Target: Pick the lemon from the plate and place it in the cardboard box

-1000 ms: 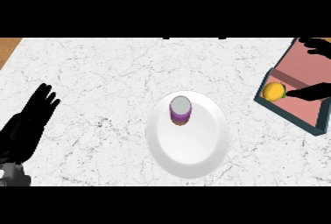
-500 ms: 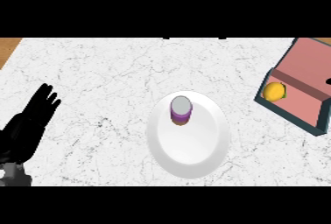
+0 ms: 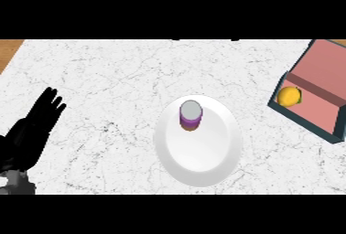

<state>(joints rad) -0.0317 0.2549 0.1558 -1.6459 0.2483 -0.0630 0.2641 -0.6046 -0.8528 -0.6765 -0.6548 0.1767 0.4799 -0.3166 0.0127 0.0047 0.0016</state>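
In the cardboard box (image 3: 317,98) the lemon (image 3: 289,96) rests near its edge and might roll; left robot hand (image 3: 34,130) rests open.

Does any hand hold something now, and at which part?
Nothing is held. The left hand rests open; the right hand is not in view. The lemon lies in the box.
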